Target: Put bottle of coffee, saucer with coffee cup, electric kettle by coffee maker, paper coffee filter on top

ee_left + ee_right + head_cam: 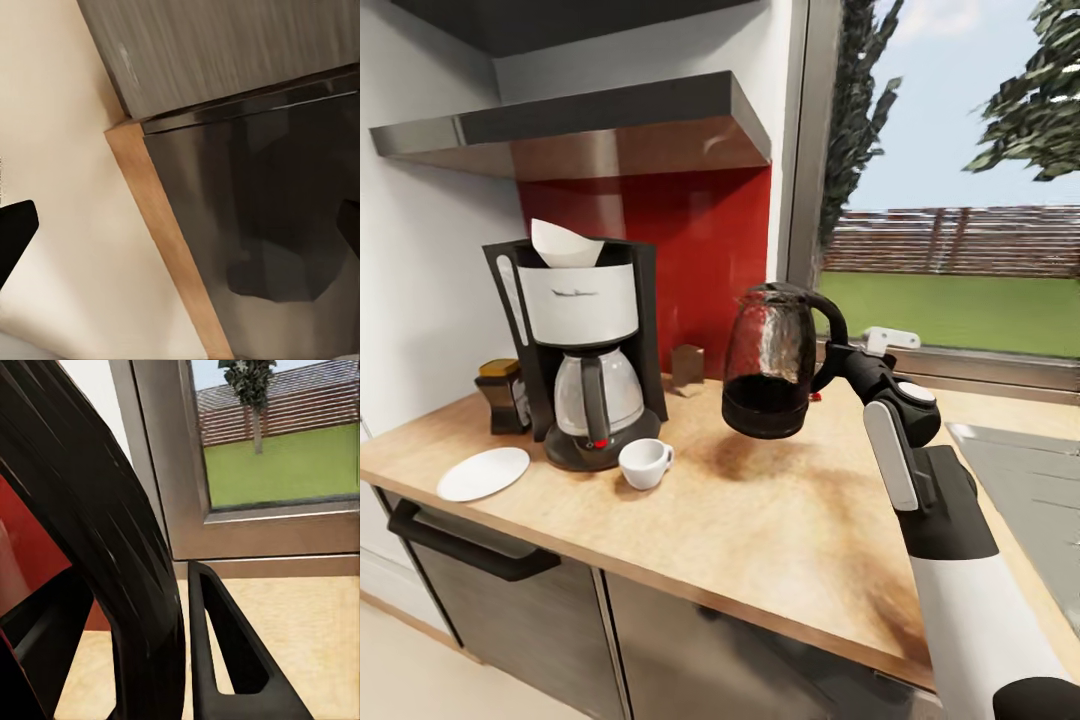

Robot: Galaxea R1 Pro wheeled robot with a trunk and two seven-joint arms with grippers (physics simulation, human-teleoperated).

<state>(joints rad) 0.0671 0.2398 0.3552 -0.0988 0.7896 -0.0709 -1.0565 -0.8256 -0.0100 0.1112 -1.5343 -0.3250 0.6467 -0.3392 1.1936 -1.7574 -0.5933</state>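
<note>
- The right gripper point(838, 358) is clamped on the black loop handle of the electric kettle point(770, 362), holding that rounded, textured clear-glass body in the air above the kitchen countertop point(760, 520), tilted a bit, with its shadow on the wood below.
- The coffee maker point(585, 345) sits at the far left of the tan wood-grain slab: black frame, glossy white upper body, glass carafe.
- The paper coffee filter point(563, 243), a thin white cone, sits on top of it.
- The bottle of coffee point(503, 395), dark with a golden lid, sits just left of the machine.
- The saucer point(484, 473), flat and round, lies near-left; the coffee cup point(645, 463) stands apart from it on bare wood.
- A small tan box point(687, 368) stands by the red backsplash.
- The left gripper's dark finger point(15, 236) shows in the left wrist view; can't tell if that claw is open.
</note>
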